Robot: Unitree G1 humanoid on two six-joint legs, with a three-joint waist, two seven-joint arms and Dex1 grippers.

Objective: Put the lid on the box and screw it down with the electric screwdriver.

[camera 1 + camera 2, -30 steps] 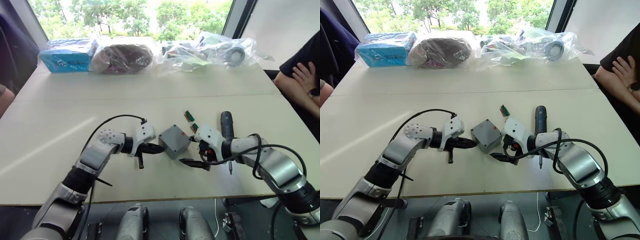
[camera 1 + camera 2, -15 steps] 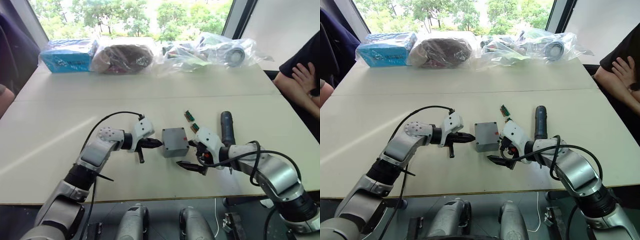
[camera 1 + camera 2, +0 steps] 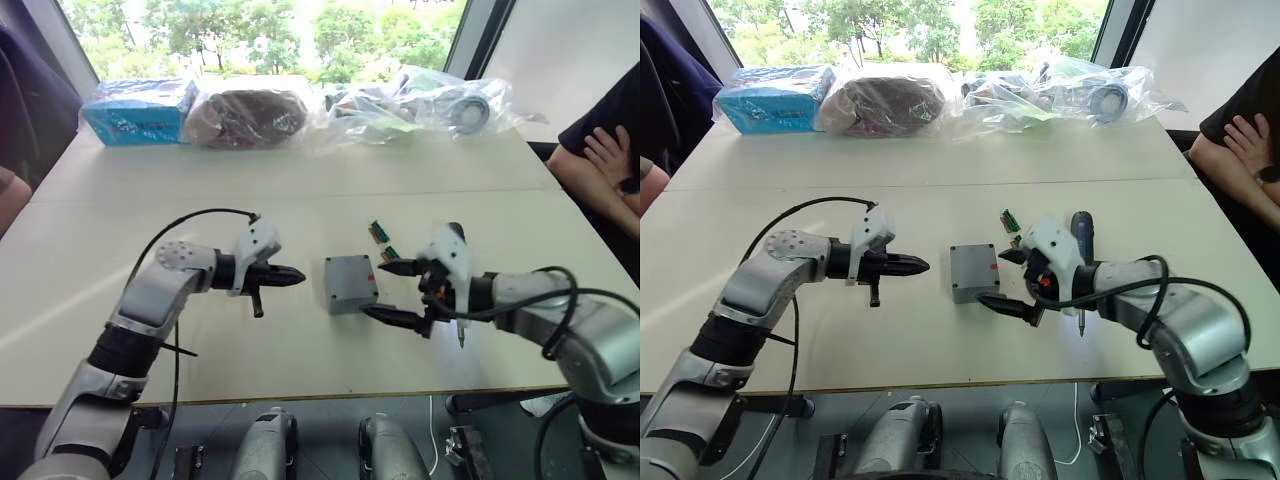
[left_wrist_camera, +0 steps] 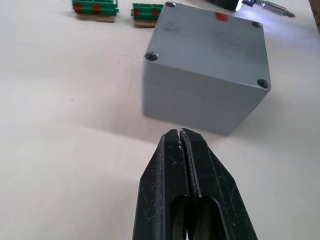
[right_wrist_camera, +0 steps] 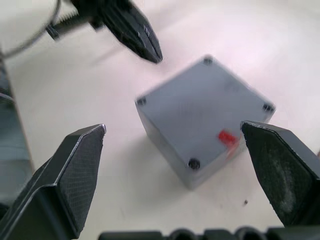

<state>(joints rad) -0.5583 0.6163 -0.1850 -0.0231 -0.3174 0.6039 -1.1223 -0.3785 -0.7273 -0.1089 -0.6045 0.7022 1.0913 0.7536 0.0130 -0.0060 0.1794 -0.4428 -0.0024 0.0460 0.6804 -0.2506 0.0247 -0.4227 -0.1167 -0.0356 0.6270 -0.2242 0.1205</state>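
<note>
The grey box stands at mid-table with the lid seated on top, its red mark near one corner. My left gripper is shut and empty, pointing at the box's left side from a short gap away. My right gripper is open, its fingertips spread at the box's right edge; in the right wrist view the box lies between and beyond them. The black electric screwdriver lies on the table behind my right gripper, its tip light showing in the left wrist view.
Two green connector blocks lie just beyond the box. Plastic-wrapped bags and a blue pack line the far side of the table. A person sits at the right edge. The table's front edge runs close below both arms.
My left gripper has pulled back to the left, away from the box. My right gripper has stayed open at the box's right side. The box has stayed put since half a second ago.
</note>
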